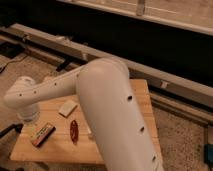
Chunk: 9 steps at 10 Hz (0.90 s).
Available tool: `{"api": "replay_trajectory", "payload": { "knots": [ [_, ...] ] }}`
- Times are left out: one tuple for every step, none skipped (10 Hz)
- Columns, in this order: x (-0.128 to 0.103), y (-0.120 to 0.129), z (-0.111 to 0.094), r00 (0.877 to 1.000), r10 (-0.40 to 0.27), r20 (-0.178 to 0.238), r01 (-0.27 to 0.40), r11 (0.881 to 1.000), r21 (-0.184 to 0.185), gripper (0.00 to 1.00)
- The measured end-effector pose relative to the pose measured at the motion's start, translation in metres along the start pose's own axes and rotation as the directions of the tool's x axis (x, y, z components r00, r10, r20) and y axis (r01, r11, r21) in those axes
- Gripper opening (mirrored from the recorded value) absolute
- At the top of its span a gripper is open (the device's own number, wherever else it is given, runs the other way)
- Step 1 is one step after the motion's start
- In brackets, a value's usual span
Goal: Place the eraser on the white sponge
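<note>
The eraser (42,134), a dark flat block with orange-red markings, lies on the front left of the wooden table (141,97). The white sponge (67,108), a pale square pad, lies flat a little behind and to the right of it. My gripper (29,118) hangs from the white arm at the table's left edge, just above and left of the eraser's far end. The arm's thick forearm (107,107) covers the middle of the table.
A dark red chili-shaped thing (74,131) lies right of the eraser, in front of the sponge. A long metal rail (165,75) runs behind the table. Speckled floor (185,135) lies to the right. A dark object (7,131) sits by the table's left edge.
</note>
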<state>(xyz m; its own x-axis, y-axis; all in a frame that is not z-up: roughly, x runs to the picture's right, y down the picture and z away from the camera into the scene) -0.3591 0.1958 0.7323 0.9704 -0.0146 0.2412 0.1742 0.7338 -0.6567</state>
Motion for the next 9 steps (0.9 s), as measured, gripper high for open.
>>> {"api": "replay_trajectory", "payload": {
  "knots": [
    [-0.004,0.003,0.013,0.999,-0.038,-0.012,0.037,0.999,-0.022,0.8],
    [-0.006,0.005,0.02,0.999,-0.05,-0.019,0.05,0.998,-0.034,0.8],
    [-0.008,0.006,0.026,0.998,-0.057,-0.025,0.056,0.997,-0.047,0.8],
    [-0.007,0.007,0.035,0.998,-0.06,-0.033,0.058,0.997,-0.06,0.8],
    [-0.005,0.006,0.043,0.997,-0.058,-0.043,0.055,0.996,-0.074,0.8],
    [-0.002,0.006,0.052,0.997,-0.055,-0.054,0.05,0.995,-0.084,0.8],
    [0.0,0.006,0.059,0.997,-0.053,-0.063,0.048,0.995,-0.09,0.8],
    [0.002,0.007,0.069,0.996,-0.053,-0.074,0.045,0.994,-0.096,0.8],
    [0.003,0.007,0.075,0.995,-0.053,-0.079,0.044,0.994,-0.101,0.8]
  ]
}}
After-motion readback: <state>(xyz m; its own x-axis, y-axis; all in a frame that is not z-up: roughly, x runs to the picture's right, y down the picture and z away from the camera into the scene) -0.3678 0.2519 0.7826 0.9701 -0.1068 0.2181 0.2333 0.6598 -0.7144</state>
